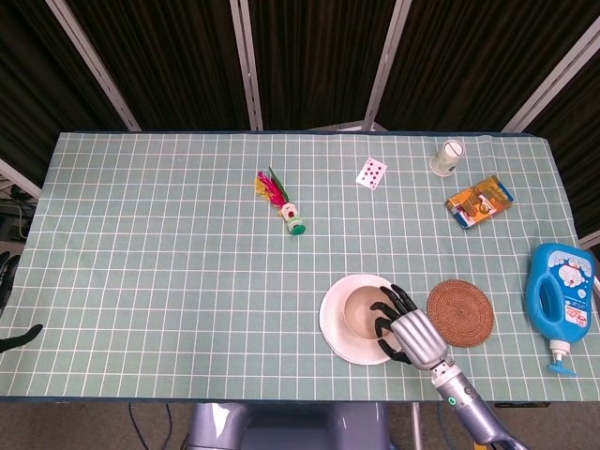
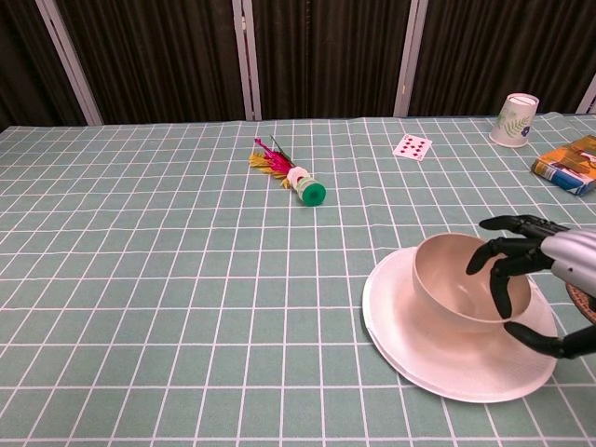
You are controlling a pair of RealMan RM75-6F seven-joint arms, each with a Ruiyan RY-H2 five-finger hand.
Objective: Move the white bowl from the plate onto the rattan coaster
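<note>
The white bowl (image 1: 359, 312) (image 2: 454, 280) sits upright on the white plate (image 1: 336, 339) (image 2: 407, 346) near the table's front edge. My right hand (image 1: 409, 327) (image 2: 533, 268) is at the bowl's right side. Its dark fingers (image 2: 498, 265) curl over the right rim while the thumb (image 2: 559, 345) sits low against the bowl's outer wall. The bowl is not lifted. The round rattan coaster (image 1: 460, 312) lies just right of the plate with nothing on it; the chest view shows only a sliver of it. Of my left hand, only a dark tip (image 1: 21, 338) shows at the left edge.
A feathered shuttlecock (image 1: 281, 202) (image 2: 291, 172) lies mid-table. At the back right are a playing card (image 1: 371, 172), a paper cup (image 1: 448, 157) and an orange box (image 1: 479, 202). A blue detergent bottle (image 1: 560, 295) lies right of the coaster.
</note>
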